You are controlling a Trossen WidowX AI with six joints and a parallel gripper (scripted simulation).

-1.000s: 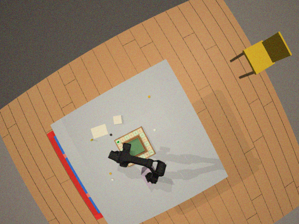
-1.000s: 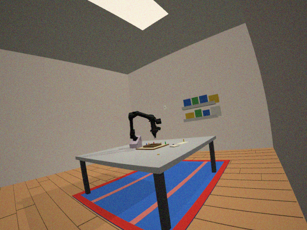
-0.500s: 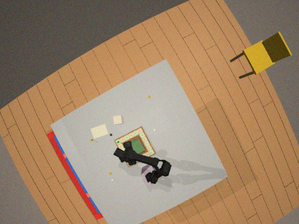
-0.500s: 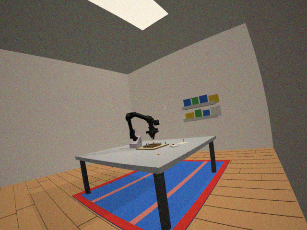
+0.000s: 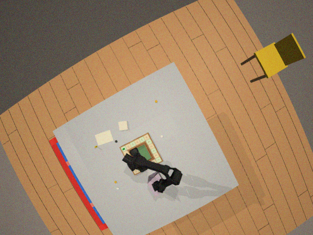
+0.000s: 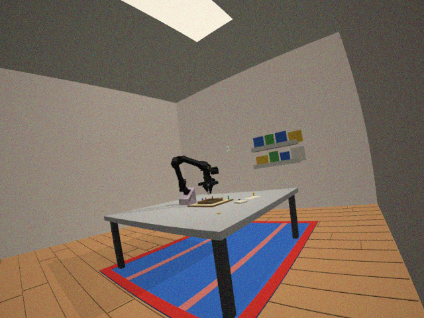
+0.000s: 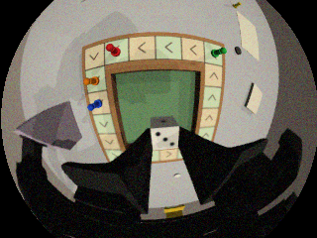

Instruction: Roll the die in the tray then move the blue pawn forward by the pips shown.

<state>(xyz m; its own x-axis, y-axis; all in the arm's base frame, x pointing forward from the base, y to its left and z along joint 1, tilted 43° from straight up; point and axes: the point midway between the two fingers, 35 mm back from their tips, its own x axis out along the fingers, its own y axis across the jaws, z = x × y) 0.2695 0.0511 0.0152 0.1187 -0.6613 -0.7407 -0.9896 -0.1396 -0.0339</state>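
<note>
My gripper [image 7: 162, 131] [image 6: 209, 192] is shut on the white die [image 7: 164, 137]. In the wrist view the die's near face shows three pips, and a darker face above it shows one. It is held above the board, over the near part of the green-floored tray [image 7: 158, 101] [image 5: 144, 152]. The blue pawn [image 7: 94, 105] stands on the board's left column in the wrist view. The orange pawn [image 7: 91, 81] is on the square just above it. The red pawn [image 7: 113, 50] is in the top row, and the green pawn [image 7: 218, 52] [image 5: 123, 149] is at a corner.
A wooden rim [image 7: 158, 65] surrounds the tray. Two cream pads [image 5: 103, 137] [image 5: 122, 125], a small dark piece [image 5: 116, 141] and a yellow piece [image 5: 96, 146] lie beyond the board. Other small yellow and white bits are scattered on the table [image 5: 191, 152]. The arm's base stands beside the board.
</note>
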